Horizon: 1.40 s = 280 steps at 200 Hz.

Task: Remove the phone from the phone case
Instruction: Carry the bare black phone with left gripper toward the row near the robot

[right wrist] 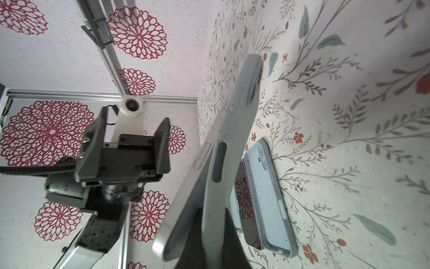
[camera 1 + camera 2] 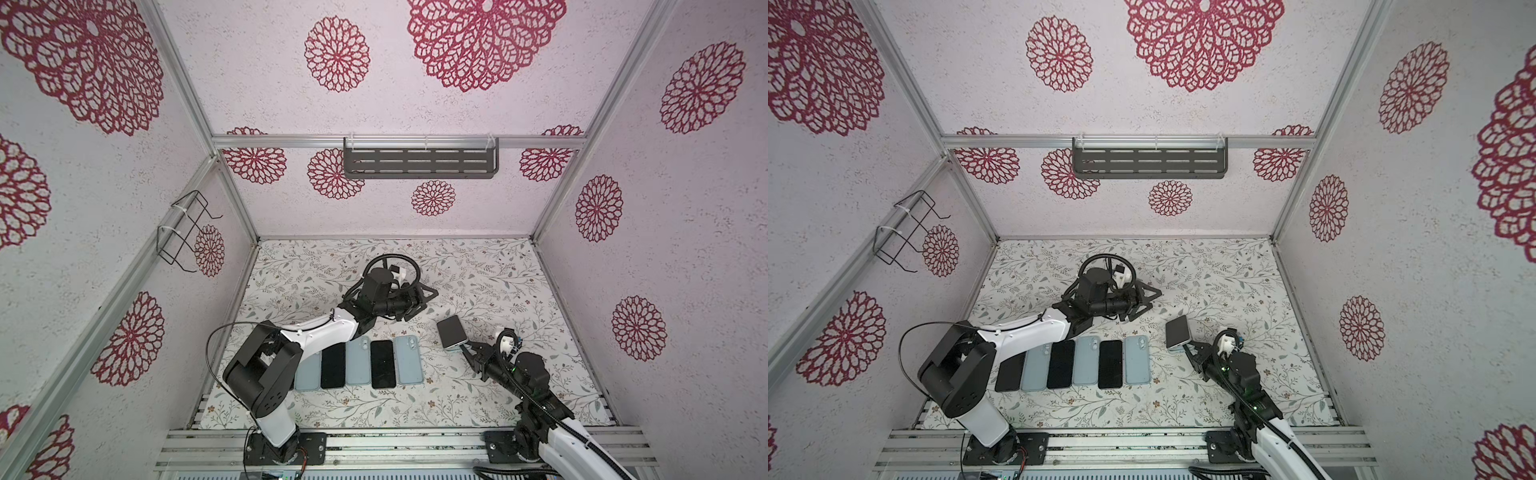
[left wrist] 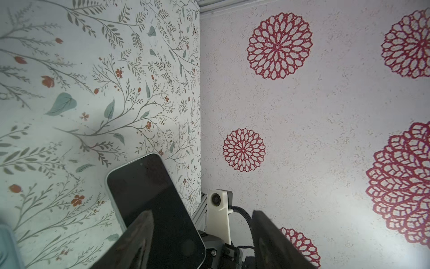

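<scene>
In both top views the right pincer [image 2: 467, 347] is clamped on the near end of the phone case [image 2: 454, 348], with the phone [image 2: 451, 331] tilted up off the counter [image 2: 478, 270] beyond it. The left pincer [image 2: 422, 305] gapes wide with nothing in it, apart from both.

Left wrist: dark phone screen ahead, past one finger [image 3: 137, 242].

Right wrist: the phone is peeled away from the case at the pincer end.
</scene>
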{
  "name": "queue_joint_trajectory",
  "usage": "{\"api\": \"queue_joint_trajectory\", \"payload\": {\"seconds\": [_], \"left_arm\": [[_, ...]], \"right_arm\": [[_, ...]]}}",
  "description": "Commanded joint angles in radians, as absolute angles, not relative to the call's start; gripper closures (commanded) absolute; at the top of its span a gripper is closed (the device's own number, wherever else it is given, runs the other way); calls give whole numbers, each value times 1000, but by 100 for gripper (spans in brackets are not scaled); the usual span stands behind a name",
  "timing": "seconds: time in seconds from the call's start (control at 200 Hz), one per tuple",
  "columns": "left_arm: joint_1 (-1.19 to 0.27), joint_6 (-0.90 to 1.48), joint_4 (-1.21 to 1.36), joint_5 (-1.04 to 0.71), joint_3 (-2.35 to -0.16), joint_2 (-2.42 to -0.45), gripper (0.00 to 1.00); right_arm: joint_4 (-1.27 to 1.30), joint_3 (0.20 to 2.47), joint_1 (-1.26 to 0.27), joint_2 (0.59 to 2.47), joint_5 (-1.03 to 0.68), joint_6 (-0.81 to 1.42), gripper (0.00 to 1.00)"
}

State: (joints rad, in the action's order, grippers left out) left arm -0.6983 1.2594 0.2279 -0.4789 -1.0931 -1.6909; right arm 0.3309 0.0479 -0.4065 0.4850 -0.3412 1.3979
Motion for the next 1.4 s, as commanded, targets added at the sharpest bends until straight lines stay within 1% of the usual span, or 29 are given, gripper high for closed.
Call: {"api": "queue_joint_trajectory", "payload": {"seconds": [0.0,0.23,0.355,0.56,0.701,0.806,0.956,1.101,1.246,1.396], "left_arm": [[-743,1034,11,-430,-1174,-1623,28],[-844,751,-299,-361,-1318,-1632,28],[-913,616,-462,-275,-1406,-1666,28],[-1019,474,-601,-168,-1500,-1731,29],[-1078,409,-645,-83,-1522,-1768,32],[-1101,390,-654,-53,-1526,-1791,34],[-1130,370,-683,38,-1558,-1834,38],[-1147,359,-683,126,-1575,-1861,42],[-1149,354,-663,176,-1574,-1874,44],[-1164,342,-645,230,-1581,-1894,49]], "right_arm": [[416,72,-406,477,-325,1388,100],[441,53,-407,500,-324,1396,100],[442,46,-407,499,-321,1401,100],[432,35,-406,482,-320,1409,100],[418,34,-407,469,-322,1411,100],[407,32,-407,459,-320,1413,100],[405,28,-407,452,-320,1418,100],[405,26,-407,446,-321,1420,100],[407,18,-407,436,-321,1427,100],[415,10,-407,424,-320,1436,100]]}}
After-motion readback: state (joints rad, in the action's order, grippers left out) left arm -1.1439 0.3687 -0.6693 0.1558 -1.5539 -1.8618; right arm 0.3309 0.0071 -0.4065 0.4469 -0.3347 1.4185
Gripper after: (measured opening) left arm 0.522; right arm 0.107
